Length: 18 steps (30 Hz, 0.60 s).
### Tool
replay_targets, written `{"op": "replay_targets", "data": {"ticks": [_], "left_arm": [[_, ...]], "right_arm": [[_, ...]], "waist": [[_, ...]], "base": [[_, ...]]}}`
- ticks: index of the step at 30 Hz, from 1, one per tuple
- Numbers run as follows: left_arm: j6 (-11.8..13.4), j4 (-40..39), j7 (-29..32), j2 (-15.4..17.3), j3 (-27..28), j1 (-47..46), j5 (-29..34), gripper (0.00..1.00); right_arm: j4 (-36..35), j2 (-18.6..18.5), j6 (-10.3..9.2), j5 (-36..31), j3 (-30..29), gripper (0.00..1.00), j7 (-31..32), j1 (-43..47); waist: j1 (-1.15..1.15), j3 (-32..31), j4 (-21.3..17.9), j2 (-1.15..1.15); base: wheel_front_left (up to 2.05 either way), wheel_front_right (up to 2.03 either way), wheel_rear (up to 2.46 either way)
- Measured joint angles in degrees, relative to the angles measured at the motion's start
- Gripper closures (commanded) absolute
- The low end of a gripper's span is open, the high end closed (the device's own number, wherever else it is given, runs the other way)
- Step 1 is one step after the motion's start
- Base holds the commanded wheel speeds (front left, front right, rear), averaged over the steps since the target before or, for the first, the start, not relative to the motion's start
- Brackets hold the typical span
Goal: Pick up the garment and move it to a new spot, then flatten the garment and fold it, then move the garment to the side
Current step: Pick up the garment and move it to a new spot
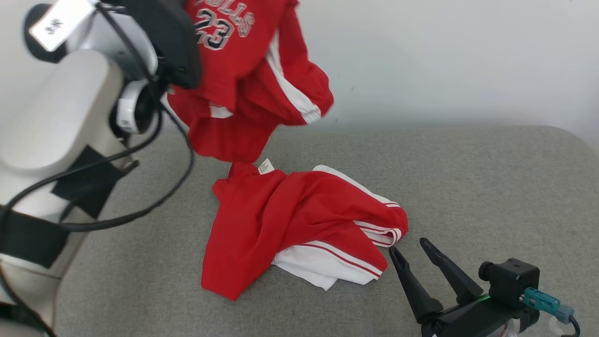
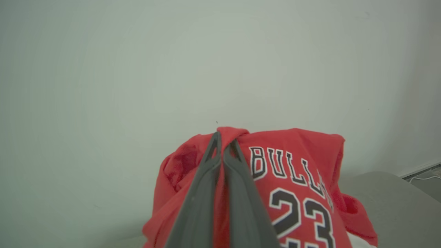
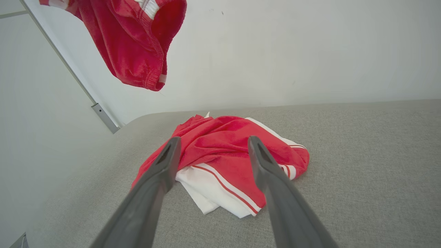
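A red garment (image 1: 243, 84) with "BULLS 23" lettering hangs in the air at the upper left. My left gripper (image 2: 223, 139) is shut on its top edge, and the raised left arm (image 1: 70, 117) covers part of it. A second red and white piece (image 1: 299, 224) lies crumpled on the grey table; whether it joins the hanging part I cannot tell. My right gripper (image 1: 409, 248) stands open just right of that heap, a little above the table, with nothing between its fingers. In the right wrist view the heap (image 3: 227, 155) lies just beyond the fingertips.
The grey cloth-covered table (image 1: 468, 187) stretches to the right and front of the heap. A pale wall (image 1: 444, 56) runs behind it. The table's rounded left end (image 3: 113, 137) shows in the right wrist view, beside a metal strip (image 3: 103, 117).
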Motion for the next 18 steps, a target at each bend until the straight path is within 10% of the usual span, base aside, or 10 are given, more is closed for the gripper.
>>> {"op": "replay_targets", "data": {"ticks": [18], "left_arm": [[3.2,2.7,-5.5,17.9,8.4,10.5,-4.1,1.0]], "right_arm": [[-3.6,0.0,0.0,-2.9,-1.4,0.0,3.1,-0.7]], "waist": [[0.0,5.9,0.3,0.01]], "base": [[0.0,0.0,0.0]]}}
